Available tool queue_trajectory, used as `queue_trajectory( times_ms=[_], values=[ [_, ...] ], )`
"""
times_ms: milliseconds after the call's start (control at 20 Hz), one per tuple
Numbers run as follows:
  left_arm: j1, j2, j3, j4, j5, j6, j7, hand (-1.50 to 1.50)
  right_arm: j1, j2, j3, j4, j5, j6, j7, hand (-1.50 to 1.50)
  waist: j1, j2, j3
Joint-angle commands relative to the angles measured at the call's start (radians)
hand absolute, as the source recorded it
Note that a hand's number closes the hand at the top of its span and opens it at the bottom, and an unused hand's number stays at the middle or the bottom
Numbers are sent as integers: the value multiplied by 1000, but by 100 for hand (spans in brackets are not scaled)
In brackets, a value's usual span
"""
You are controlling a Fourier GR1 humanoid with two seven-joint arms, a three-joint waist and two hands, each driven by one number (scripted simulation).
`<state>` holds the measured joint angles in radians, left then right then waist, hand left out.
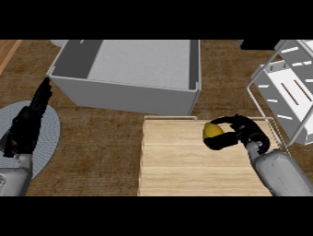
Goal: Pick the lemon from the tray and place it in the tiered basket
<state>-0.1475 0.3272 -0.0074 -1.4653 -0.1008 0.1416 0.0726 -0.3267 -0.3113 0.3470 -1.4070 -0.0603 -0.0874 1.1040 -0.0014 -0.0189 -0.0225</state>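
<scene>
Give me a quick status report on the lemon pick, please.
Right hand shut on lemon, over the tray. Left hand open, idle. Tiered basket at right, path unobstructed.

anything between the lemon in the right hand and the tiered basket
Nothing visible stands between them. The right hand is curled round the yellow lemon over the far right part of the light wooden tray, and the white tiered wire basket stands just to its right, beyond the tray's thin rim.

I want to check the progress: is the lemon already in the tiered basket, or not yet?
Not yet. The lemon is in the curled right hand, over the wooden tray; the tiered basket stands apart, farther right.
</scene>
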Motion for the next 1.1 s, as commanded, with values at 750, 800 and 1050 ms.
queue_trajectory(
  times_ms=[750,800,1050],
  values=[
    [13,1,23,31,-7,-20,-13,0,2,-153,420,-282,362,246,-382,150,-6,1,21],
    [2,-3,35,36,-3,-9,4,0,37,-188,440,-343,398,229,-420,150,-30,0,22],
    [44,-4,39,-17,-10,2,5,0,225,-316,299,-590,441,12,-572,150,-43,5,25]
  ],
)
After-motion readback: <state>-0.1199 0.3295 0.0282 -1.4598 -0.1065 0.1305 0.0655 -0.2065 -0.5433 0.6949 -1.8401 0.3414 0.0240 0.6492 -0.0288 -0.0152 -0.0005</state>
